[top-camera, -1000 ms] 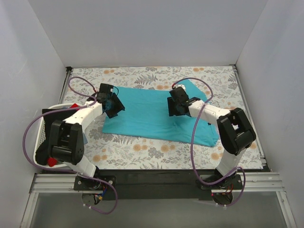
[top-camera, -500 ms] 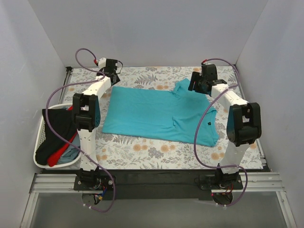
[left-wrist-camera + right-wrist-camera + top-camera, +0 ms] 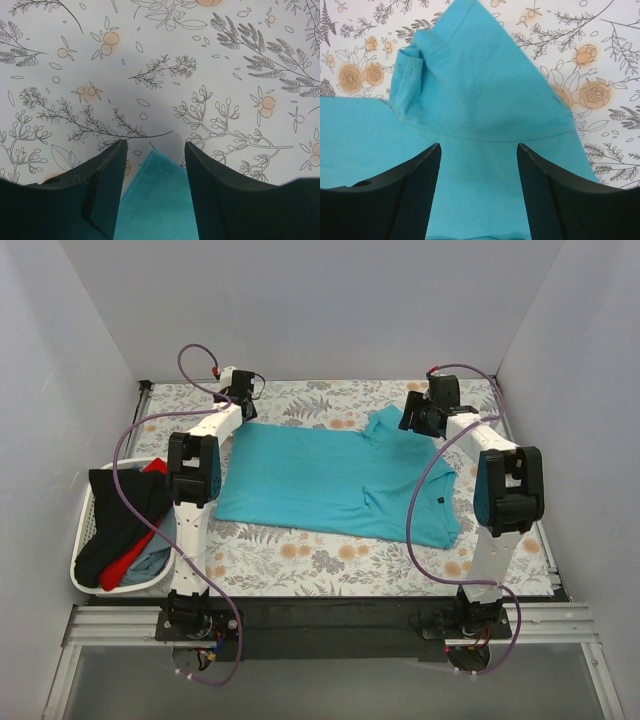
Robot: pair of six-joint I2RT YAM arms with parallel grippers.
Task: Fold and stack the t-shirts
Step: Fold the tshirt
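Note:
A plain turquoise t-shirt point(image 3: 330, 475) lies spread on the flowered table, its far right sleeve point(image 3: 385, 426) a little crumpled. My left gripper point(image 3: 240, 408) is open at the shirt's far left corner; in the left wrist view that corner point(image 3: 160, 200) lies between the open fingers point(image 3: 155, 150). My right gripper point(image 3: 415, 420) is open over the far right sleeve; in the right wrist view the sleeve point(image 3: 480, 95) spreads ahead of the open fingers point(image 3: 479, 150). Black and red shirts point(image 3: 125, 515) lie heaped in the white basket point(image 3: 88, 528) at the left.
The flowered tablecloth point(image 3: 300, 555) covers the table. White walls close in the left, far and right sides. The basket stands at the table's left edge beside the left arm. The arm bases sit on a black rail at the near edge.
Both arms stretched out from the middle of the shirt to its far corners, and the shirt stayed spread about as it was. In the last half second the left gripper shifted slightly; the right did too.

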